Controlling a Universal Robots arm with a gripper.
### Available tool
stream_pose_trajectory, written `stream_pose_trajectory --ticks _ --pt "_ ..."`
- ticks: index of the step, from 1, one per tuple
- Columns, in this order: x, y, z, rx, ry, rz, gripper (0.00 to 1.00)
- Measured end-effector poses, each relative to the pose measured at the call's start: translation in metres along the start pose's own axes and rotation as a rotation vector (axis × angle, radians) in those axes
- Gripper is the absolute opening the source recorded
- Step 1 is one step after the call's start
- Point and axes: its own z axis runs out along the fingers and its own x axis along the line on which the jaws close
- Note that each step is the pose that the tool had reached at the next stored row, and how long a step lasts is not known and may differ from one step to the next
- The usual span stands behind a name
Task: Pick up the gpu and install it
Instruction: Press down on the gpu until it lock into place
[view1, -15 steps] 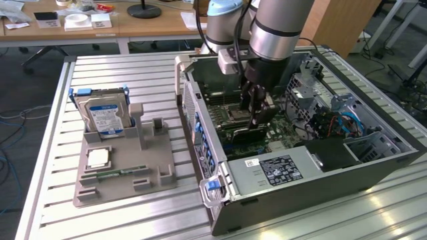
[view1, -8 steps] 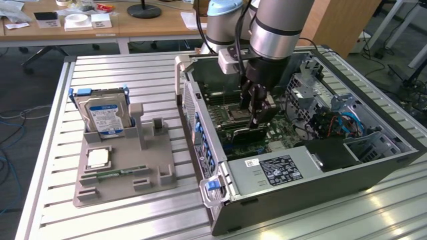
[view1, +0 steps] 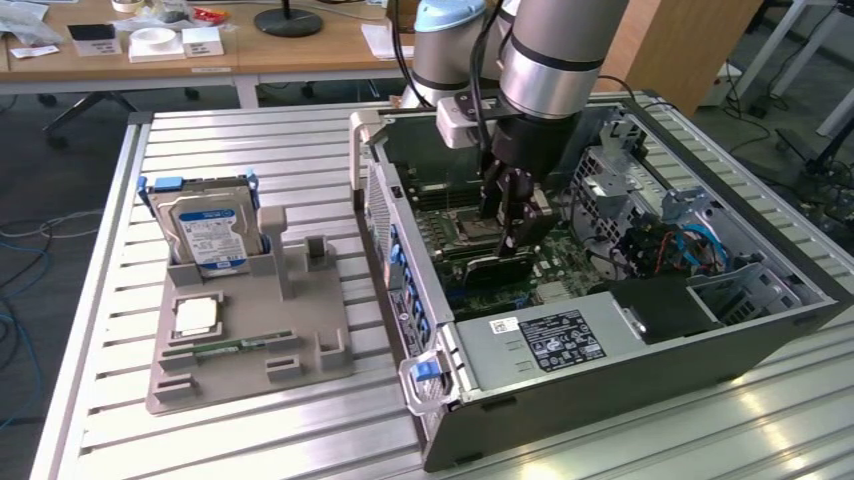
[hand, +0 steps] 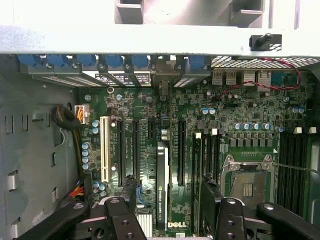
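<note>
The gpu (hand: 162, 185) stands on edge in a slot of the green motherboard (hand: 240, 107) inside the open computer case (view1: 601, 345). Its thin top edge carries a green label, and its end reaches the rear bracket row. My gripper (hand: 169, 189) hangs just above it and is open, with one black finger (hand: 128, 192) on each side of the card and a gap to each. In the exterior view, my gripper (view1: 513, 240) reaches down into the case over the dark card (view1: 491, 268).
The CPU socket (hand: 247, 186) and the memory slots (hand: 292, 165) lie beside the card. A white slot (hand: 104, 150) and cables (hand: 67, 120) are on the other side. On the exterior view's left, a grey holder (view1: 307, 345) carries a hard drive (view1: 203, 235), a CPU (view1: 196, 317) and a RAM stick (view1: 240, 346).
</note>
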Motion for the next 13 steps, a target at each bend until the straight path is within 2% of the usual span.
stream_pose_trajectory --ticks 11,12,13 --pt "0.0 0.0 0.0 0.0 0.0 0.0 0.64" --pt "0.0 0.0 0.0 0.0 0.0 0.0 0.62" --pt "0.0 0.0 0.0 0.0 0.0 0.0 0.56"
